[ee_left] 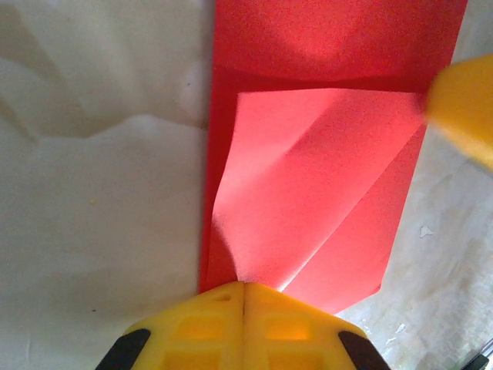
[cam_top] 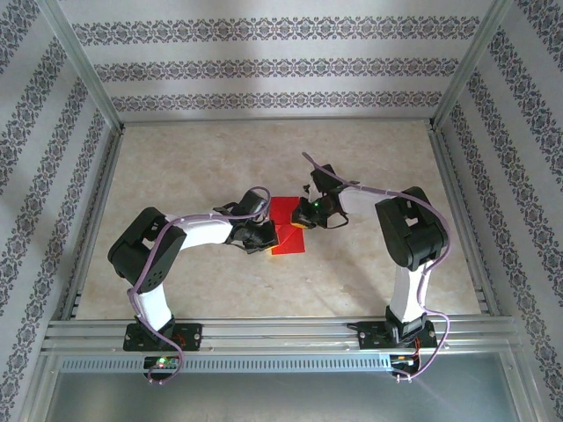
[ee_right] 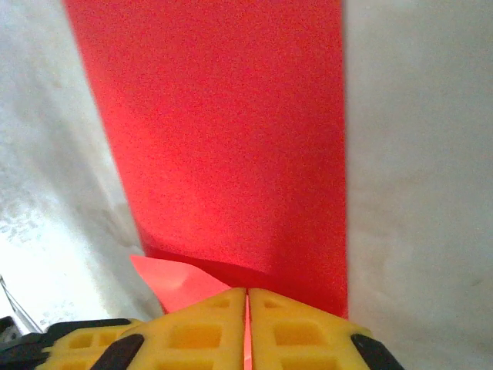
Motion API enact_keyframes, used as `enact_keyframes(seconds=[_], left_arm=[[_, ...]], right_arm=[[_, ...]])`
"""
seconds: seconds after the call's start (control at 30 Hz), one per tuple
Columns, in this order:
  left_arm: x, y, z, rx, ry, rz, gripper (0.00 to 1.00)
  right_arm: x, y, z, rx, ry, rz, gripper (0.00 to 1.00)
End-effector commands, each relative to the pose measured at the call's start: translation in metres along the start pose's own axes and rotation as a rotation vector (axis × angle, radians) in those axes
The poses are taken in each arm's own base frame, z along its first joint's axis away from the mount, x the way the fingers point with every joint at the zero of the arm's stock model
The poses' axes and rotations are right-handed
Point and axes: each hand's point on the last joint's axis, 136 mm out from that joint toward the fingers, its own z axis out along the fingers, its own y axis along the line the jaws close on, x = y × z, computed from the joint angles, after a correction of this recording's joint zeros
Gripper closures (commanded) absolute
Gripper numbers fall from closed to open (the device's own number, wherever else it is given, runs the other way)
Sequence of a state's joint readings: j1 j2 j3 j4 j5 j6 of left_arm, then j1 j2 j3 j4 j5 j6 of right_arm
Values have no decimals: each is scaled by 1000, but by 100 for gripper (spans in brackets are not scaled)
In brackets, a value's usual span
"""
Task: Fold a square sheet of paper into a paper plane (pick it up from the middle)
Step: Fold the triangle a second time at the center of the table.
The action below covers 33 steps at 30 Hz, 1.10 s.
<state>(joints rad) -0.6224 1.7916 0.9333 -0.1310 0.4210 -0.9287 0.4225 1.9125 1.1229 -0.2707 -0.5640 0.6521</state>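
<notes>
The square sheet of paper [cam_top: 287, 218] lies partly folded in the middle of the table [cam_top: 369, 158]. Your left gripper [ee_left: 243, 297], fingers pressed together, seems to pinch the raised flap's corner at the sheet's 8 o'clock. The right gripper [ee_right: 247, 302], nearly closed, bears on the edge at 2 o'clock. Carry the corner over low and slow, using the right tip as an anchor, so the crease lands straight. The left wrist view gives you the flap's slanting crease, while the top view gives how both arms bracket the sheet.
</notes>
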Motion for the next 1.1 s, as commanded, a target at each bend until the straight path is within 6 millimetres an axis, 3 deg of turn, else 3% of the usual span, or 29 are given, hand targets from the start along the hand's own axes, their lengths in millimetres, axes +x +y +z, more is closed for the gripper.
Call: enact_keyframes(seconds=[0.0, 0.27, 0.83, 0.93, 1.07], left_arm=[[22, 38, 9, -142, 66, -35, 100], [21, 38, 10, -144, 73, -35, 100], [20, 37, 4, -157, 61, -30, 100], [16, 26, 0, -122, 50, -10, 100], [9, -14, -9, 67, 8, 54, 95]], right_arm=[[-3, 23, -19, -12, -40, -140, 92], [38, 23, 9, 25, 40, -164, 99], [54, 7, 36, 66, 113, -143, 100], [54, 2, 39, 81, 117, -136, 100], [56, -6, 42, 97, 125, -123, 100]])
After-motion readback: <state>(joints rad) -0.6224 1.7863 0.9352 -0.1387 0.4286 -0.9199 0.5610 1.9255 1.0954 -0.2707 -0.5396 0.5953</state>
